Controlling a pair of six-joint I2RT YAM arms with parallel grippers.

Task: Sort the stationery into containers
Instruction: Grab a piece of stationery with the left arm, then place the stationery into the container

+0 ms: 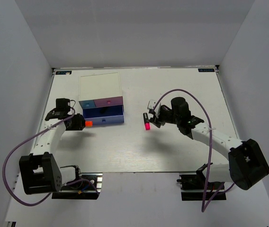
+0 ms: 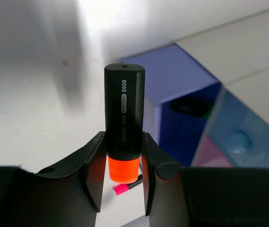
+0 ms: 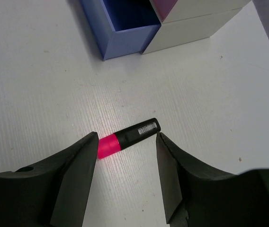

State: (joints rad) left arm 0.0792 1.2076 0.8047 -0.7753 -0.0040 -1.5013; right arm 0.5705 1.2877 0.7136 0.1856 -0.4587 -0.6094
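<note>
orange-capped highlighter clenched in left jaws, while right jaws gape over pink-capped highlighter.

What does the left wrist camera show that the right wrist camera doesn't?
Left wrist only: the orange highlighter clamped in the left gripper, and the light blue drawer with its knob. Right wrist only: the right gripper, open above the table. Both: the pulled-out purple drawer and the pink highlighter lying on the table, just a sliver in the left view.
</note>
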